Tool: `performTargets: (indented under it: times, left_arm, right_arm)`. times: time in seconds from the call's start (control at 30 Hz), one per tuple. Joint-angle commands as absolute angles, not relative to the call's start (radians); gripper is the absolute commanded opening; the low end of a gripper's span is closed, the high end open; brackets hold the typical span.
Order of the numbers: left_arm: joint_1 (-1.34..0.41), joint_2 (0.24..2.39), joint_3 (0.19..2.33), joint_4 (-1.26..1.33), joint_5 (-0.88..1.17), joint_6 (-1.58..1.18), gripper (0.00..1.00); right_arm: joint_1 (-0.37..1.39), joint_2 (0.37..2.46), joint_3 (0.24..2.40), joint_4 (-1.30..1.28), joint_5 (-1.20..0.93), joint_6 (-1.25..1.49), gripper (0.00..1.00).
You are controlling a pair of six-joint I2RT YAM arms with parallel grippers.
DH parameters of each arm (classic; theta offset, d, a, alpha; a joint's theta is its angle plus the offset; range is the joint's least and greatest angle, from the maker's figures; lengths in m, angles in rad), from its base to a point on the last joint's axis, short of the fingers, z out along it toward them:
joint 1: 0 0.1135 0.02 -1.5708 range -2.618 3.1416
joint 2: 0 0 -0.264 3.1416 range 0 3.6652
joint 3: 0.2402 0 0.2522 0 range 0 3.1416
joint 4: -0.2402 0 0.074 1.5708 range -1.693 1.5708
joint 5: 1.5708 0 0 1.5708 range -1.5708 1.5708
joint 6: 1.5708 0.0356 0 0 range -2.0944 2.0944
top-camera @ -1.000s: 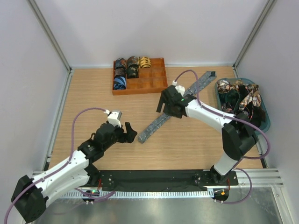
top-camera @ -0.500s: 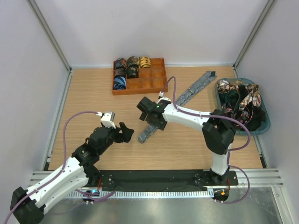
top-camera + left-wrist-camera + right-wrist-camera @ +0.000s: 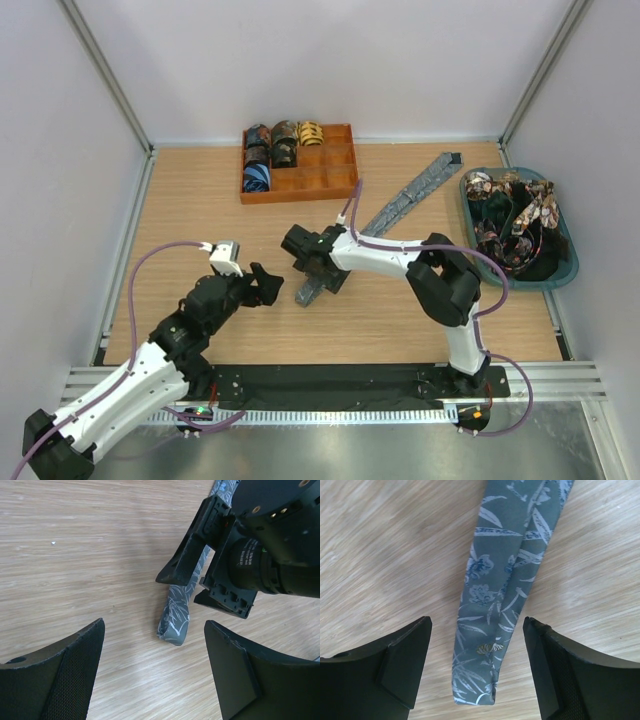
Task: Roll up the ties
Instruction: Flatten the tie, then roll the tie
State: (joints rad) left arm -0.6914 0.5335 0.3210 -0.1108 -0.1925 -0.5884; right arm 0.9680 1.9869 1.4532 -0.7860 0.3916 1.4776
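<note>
Centrally, the right gripper (image 3: 312,268) hangs open-jawed over the lower end of the grey-blue tie (image 3: 505,590); just left, the left gripper (image 3: 263,285) gapes empty too.

Bright, even light falls from above. Shadows on the worktop (image 3: 200,200) are soft and small. The tie (image 3: 490,605) looks sharp in the wrist views, but the black jaws close to the cameras look a little fuzzy.

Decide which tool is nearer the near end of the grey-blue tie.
Right. The right tool hovers directly over the end of the grey-blue tie, open; the left tool sits apart to its left, also open.
</note>
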Motion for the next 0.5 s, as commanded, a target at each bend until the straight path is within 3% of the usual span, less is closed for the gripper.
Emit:
performTargets:
  times: [0.0,0.13,0.33,0.4,0.47]
  left_arm:
    - [-0.687,0.523,0.318,-0.109,-0.221,-0.595,0.81]
    - [-0.687,0.522,0.319,-0.112,-0.224,-0.595,0.82]
    - [-0.687,0.514,0.321,-0.117,-0.225,-0.597,0.82]
    - [-0.687,0.511,0.319,-0.118,-0.227,-0.595,0.82]
    - [-0.687,0.509,0.319,-0.121,-0.229,-0.595,0.82]
  right_arm:
    - [0.976,1.991,1.437,-0.784,0.417,1.565,0.81]
    - [0.977,2.003,1.434,-0.795,0.419,1.577,0.79]
    - [0.979,2.04,1.47,-0.867,0.422,1.592,0.66]
    - [0.98,2.04,1.468,-0.874,0.423,1.603,0.6]
    - [0.988,2.03,1.465,-0.885,0.429,1.612,0.45]
